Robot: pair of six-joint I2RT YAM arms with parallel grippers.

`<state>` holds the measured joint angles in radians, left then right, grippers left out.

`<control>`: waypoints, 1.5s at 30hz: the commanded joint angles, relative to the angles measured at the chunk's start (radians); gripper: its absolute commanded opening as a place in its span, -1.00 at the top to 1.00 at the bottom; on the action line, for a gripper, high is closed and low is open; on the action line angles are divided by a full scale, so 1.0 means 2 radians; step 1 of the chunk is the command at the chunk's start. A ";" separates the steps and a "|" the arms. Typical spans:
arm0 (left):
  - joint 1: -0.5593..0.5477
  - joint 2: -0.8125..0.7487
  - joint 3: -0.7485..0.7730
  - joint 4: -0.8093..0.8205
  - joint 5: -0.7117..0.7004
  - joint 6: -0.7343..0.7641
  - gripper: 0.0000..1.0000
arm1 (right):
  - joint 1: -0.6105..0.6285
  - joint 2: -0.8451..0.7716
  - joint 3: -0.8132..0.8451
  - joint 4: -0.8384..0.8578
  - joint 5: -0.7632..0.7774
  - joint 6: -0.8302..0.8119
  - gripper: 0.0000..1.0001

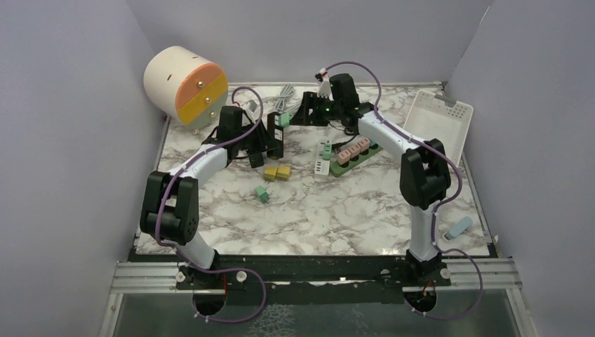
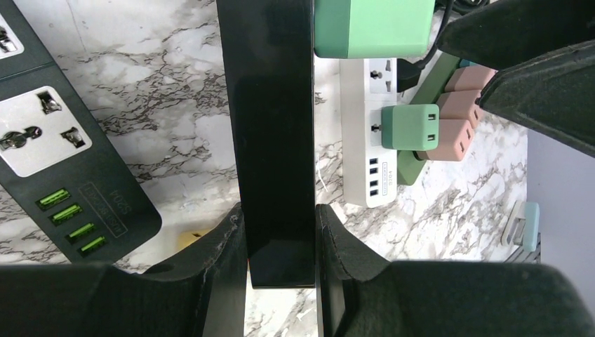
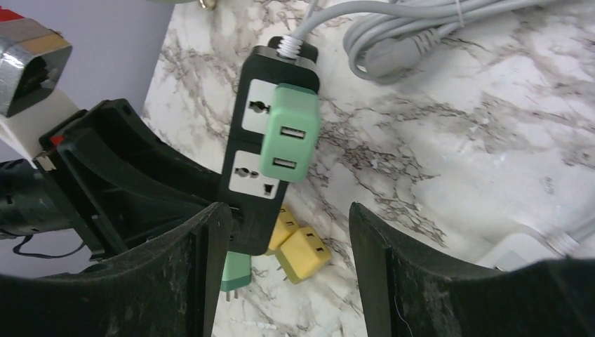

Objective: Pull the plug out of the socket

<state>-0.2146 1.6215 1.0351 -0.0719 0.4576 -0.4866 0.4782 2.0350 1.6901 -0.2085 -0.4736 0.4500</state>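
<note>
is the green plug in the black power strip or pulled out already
In. The green plug sits flush on a socket of the black power strip; the right gripper is open, not gripping it.

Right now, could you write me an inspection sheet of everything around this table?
Surface: marble table, white with grey veins.
Job's things: green plug sits in the black strip, not pulled yet.
Clutter: yellow plugs, white strip, pink plugs, white basket, cream drum.
Grippers: left gripper shut on the black strip's edge; right gripper open, near the green plug, not touching it.
Cables: grey cord bundled beyond the black strip; purple cables along both arms.
Surroundings: grey walls.
</note>
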 commanded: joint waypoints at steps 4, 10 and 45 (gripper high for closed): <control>-0.011 -0.020 0.006 0.055 0.020 -0.003 1.00 | 0.004 0.032 0.032 0.044 -0.049 0.039 -0.34; -0.021 -0.017 0.014 0.058 0.021 -0.005 1.00 | 0.005 0.066 0.062 0.050 -0.059 0.061 -0.31; -0.023 0.048 0.083 0.007 -0.084 -0.018 1.00 | 0.068 0.002 0.159 -0.172 0.171 -0.099 0.98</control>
<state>-0.3012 1.6768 1.1576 -0.0700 0.4599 -0.5076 0.5041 2.1181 1.9594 -0.4137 -0.3344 0.3740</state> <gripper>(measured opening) 0.339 0.343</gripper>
